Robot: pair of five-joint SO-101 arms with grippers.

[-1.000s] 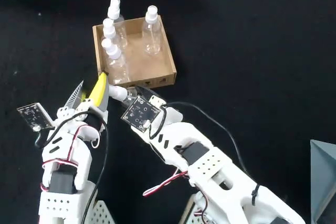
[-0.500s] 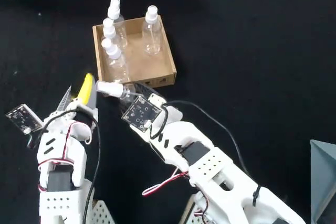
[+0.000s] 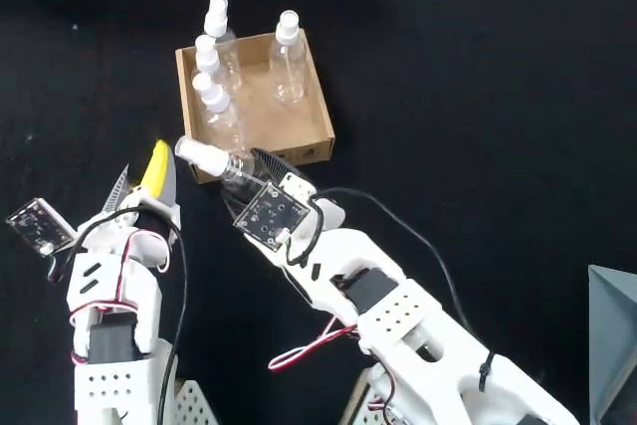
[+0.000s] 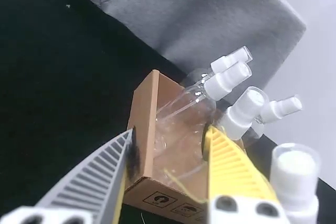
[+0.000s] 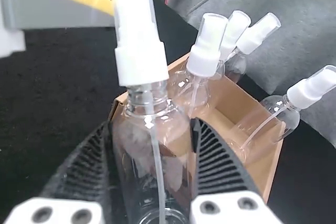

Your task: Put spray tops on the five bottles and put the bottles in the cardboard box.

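Right gripper: its black fingers are pinched on the body of a clear spray bottle. This bottle carries a white spray top. It is tilted outside the cardboard box, in front of the box's front wall, with the top pointing toward the box's front-left corner.

Left gripper: the yellow and grey fingers are spread apart with nothing between them. It sits to the left of the box's front-left corner, just beside the held bottle's top and apart from it.

The cardboard box rests on the black table, open side up.

Three capped bottles stand in a row along the box's left wall:
- nearest bottle, at the front-left corner;
- middle bottle;
- farthest bottle, which appears to stand inside the far-left corner, although the high view does not settle this.

A fourth capped bottle stands upright near the box's far-right corner, apart from the row.
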